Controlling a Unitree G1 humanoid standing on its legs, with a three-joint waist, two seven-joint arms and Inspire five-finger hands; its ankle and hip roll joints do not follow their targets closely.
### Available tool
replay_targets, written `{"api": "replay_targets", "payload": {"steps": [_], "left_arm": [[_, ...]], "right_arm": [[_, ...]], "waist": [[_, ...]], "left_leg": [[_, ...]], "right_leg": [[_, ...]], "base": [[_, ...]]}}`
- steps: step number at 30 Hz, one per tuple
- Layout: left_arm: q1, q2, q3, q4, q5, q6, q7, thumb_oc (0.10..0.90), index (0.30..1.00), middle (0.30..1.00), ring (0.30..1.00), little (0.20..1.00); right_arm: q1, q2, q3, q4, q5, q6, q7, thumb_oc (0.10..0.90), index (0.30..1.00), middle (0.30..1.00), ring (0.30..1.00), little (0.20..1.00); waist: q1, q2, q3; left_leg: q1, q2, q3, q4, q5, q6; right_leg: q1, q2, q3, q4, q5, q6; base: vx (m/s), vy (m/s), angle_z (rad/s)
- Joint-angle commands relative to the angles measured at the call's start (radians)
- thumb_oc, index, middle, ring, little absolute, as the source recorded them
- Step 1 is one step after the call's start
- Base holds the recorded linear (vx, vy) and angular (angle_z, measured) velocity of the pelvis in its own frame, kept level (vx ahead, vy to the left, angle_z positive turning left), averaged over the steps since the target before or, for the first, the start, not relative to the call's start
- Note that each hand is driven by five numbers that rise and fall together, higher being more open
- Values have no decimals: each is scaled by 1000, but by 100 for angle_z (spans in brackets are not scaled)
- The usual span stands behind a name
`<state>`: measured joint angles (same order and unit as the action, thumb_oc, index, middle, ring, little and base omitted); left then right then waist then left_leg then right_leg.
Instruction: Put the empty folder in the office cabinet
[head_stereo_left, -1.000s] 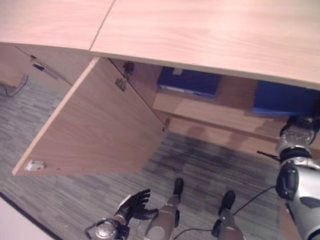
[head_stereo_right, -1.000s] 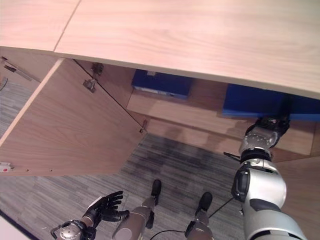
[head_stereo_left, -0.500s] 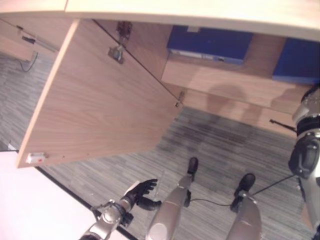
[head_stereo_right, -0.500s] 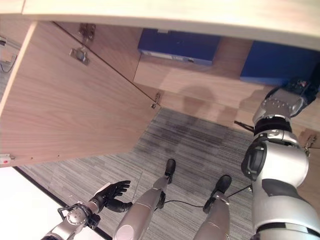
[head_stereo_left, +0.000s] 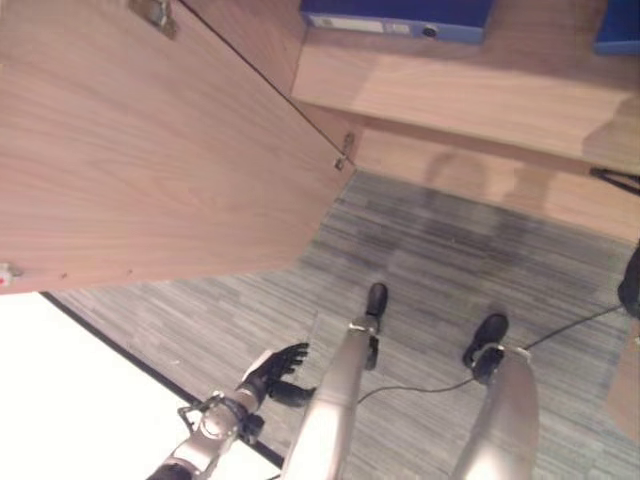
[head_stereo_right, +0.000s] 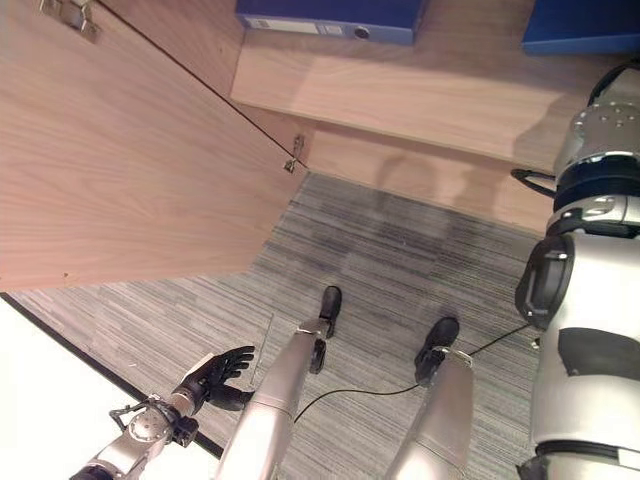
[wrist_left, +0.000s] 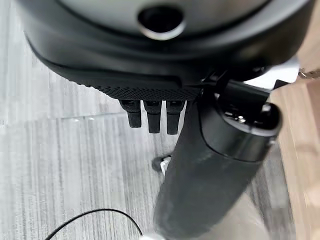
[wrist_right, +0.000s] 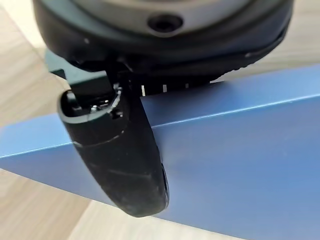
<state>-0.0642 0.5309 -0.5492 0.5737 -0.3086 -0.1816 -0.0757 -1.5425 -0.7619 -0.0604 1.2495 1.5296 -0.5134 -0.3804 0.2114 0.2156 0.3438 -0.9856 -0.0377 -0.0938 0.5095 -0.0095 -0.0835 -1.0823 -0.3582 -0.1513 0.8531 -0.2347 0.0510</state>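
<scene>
In the eye views, the left hand (head_stereo_left: 272, 367) hangs relaxed and empty over the floor below the open cabinet door (head_stereo_left: 150, 150), while two blue folders lie on the cabinet shelf (head_stereo_right: 400, 95). In the right wrist view, the right hand (wrist_right: 120, 145) has its thumb across a blue folder's face over wood, fingers hidden behind it, so I judge placement nearly done, release remaining.

Wooden cabinet shelf (head_stereo_right: 420, 95); two blue folders (head_stereo_right: 325, 17) (head_stereo_right: 585, 25) lying on it
</scene>
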Motion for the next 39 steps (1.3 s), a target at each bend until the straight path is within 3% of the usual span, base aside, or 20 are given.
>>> {"api": "replay_targets", "payload": {"steps": [1,4,6,7,14,15,18,24,31,39], "left_arm": [[50,84,18,32,-17,-27,8,800,900,900,900,900],[54,88,22,41,-26,-29,6,800,900,900,900,900],[53,86,21,37,-28,-29,4,800,900,900,900,900],[51,87,18,35,-25,-30,4,800,900,900,900,900],[43,81,8,41,-16,-27,22,800,900,900,900,900],[41,83,-1,40,-6,-24,32,800,900,900,900,900],[42,81,-14,40,12,-21,40,800,900,900,900,900],[48,84,-15,83,55,10,60,800,900,900,900,900],[30,64,-25,131,79,29,67,800,900,900,900,900],[28,45,-26,160,52,31,75,800,900,900,900,900]], "right_arm": [[-3,-142,100,-107,-80,-26,14,400,300,300,300,300],[-32,-170,127,-98,-89,-15,9,400,300,300,300,300],[-45,-179,136,-87,-93,-7,3,609,613,613,613,613],[-58,-187,147,-64,-104,6,-13,800,900,900,900,900],[-121,-217,225,55,-152,104,-64,800,900,900,900,900],[-138,-225,254,115,-186,154,-98,800,900,900,900,900],[-153,-222,278,164,-209,206,-119,800,900,900,900,900],[-152,-224,320,292,-258,373,-146,800,900,900,900,900],[-113,-240,289,365,-259,410,-196,800,900,900,900,900],[-66,-201,261,347,-300,405,-249,800,900,900,900,900]], "waist": [[38,27,-73],[41,39,-74],[41,43,-75],[40,47,-75],[30,42,-75],[26,35,-77],[23,33,-75],[12,12,-64],[2,-18,-63],[9,-38,-58]], "left_leg": [[90,13,-4,-64,-127,0],[110,4,-2,-110,-110,-2],[119,1,-1,-132,-102,-1],[132,0,-1,-159,-95,-1],[152,3,1,-217,-76,-3],[156,2,3,-225,-72,-4],[161,5,5,-234,-70,-4],[174,7,3,-219,-75,-2],[174,6,-5,-161,-103,-2],[233,17,-16,-207,-92,-2]], "right_leg": [[123,40,37,-12,-85,97],[124,36,41,-18,-78,100],[125,34,43,-25,-74,102],[128,37,44,-37,-75,104],[121,41,50,-49,-63,107],[123,41,49,-57,-59,105],[130,42,45,-69,-56,106],[156,51,35,-81,-55,96],[219,62,10,-99,-58,88],[300,79,-11,-183,-25,94]], "base": [[39,-7,-3],[39,19,5],[21,27,14],[24,27,6],[1,1,-1],[0,0,0],[0,0,0],[-5,-9,-4],[-4,-37,3],[-2,4,-5]]}}
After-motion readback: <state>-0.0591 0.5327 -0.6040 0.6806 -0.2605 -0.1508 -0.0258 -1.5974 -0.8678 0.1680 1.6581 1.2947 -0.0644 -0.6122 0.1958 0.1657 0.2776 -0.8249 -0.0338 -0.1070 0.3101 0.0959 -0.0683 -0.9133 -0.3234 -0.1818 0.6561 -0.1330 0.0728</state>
